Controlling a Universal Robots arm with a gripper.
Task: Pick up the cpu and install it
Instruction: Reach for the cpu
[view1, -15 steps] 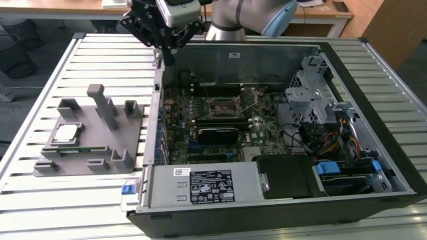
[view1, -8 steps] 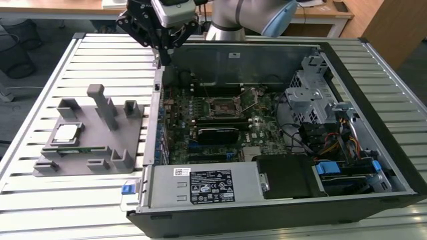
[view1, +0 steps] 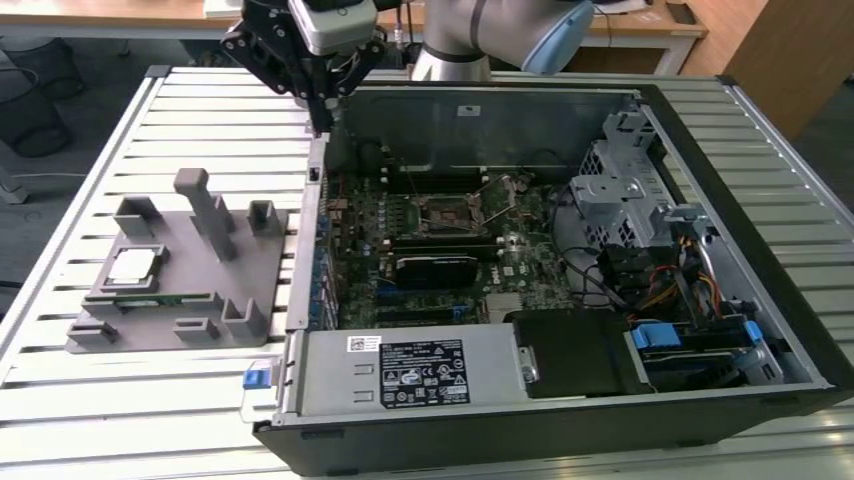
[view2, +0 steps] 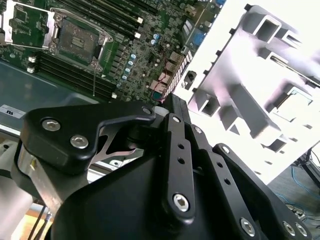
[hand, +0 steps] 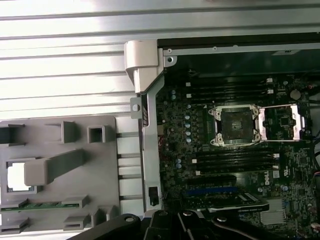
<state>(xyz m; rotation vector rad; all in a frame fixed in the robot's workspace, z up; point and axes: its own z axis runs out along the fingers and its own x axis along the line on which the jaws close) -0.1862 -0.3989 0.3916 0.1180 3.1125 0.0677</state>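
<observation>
Grey plastic makes up the holder (view1: 200, 215) that sits on the exterior view's left side of the slatted metal surface (view1: 134, 400). The cpu (view1: 130, 265) lies flat in a square pocket of that holder, with its pale shiny top facing up. A long green memory stick (view1: 150, 299) lies in a slot just beside it. Nothing touches the cpu, so it is not picked up yet.

Further right and up high, the black tool (view1: 324, 112) hangs over the back corner of the open computer case (view1: 534, 110), well apart from the cpu. The tool looks pressed together, and it carries nothing.

Right of that, inside the case, is the green board. In the middle of the board is the square socket (view1: 454, 210). In the first wrist view its metal cover is flipped open to one side and the socket is bare, so it looks ready for the chip. No chip is in it.

So I think the job is only at its start. The picking up is not done, and the putting in is not done.
</observation>
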